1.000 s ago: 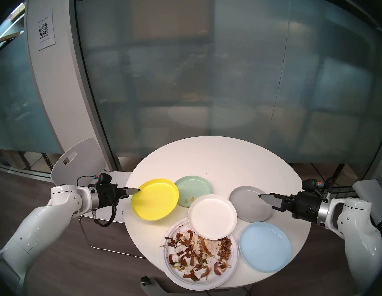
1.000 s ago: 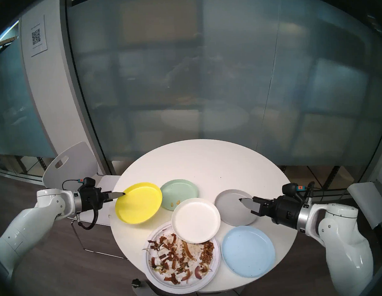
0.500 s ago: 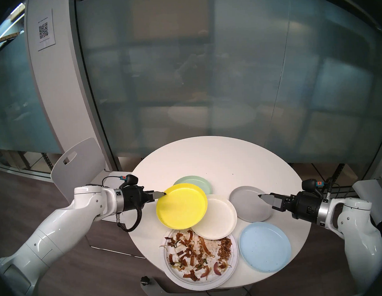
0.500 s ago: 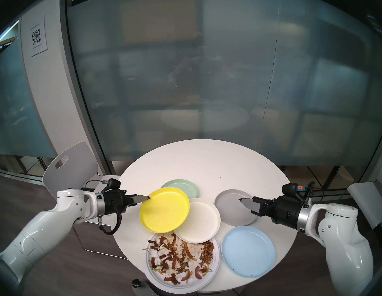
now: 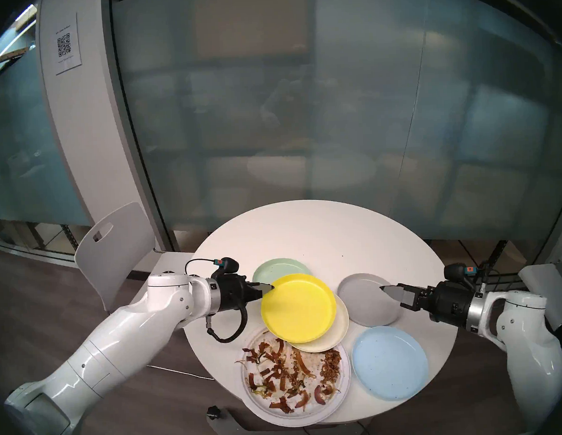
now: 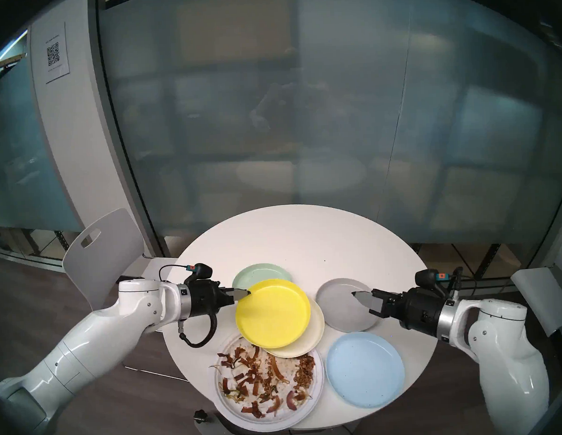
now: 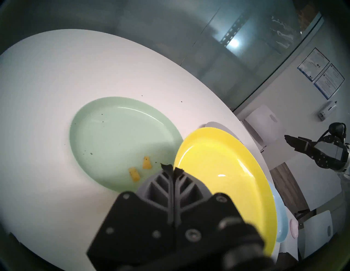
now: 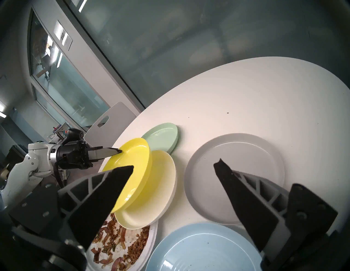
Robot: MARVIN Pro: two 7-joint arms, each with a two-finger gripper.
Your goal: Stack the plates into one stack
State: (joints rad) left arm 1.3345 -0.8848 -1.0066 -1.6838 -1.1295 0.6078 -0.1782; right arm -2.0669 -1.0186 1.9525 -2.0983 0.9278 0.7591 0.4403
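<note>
My left gripper [image 5: 269, 287] is shut on the left rim of the yellow plate [image 5: 298, 307] and holds it in the air, tilted, above the small white plate [image 5: 337, 332]. That white plate rests partly on the large paper plate [image 5: 270, 411] strewn with food scraps. The mint green plate [image 5: 276, 268] with two yellow crumbs lies behind, the grey plate [image 5: 365, 300] to the right, the light blue plate [image 5: 389, 362] at the front right. My right gripper [image 5: 383, 288] is open and empty over the grey plate's right side. The left wrist view shows the fingers [image 7: 171, 171] pinched on the yellow plate [image 7: 227, 177].
The plates lie on a round white table [image 5: 322, 229]. A white chair [image 5: 112, 247] stands to its left behind my left arm. A frosted glass wall runs behind the table. A small black knob [image 5: 213, 412] lies on the floor by the table's base.
My left arm has carried the yellow plate to the right, from the table's left side to above the small white plate. The right arm has not moved.
</note>
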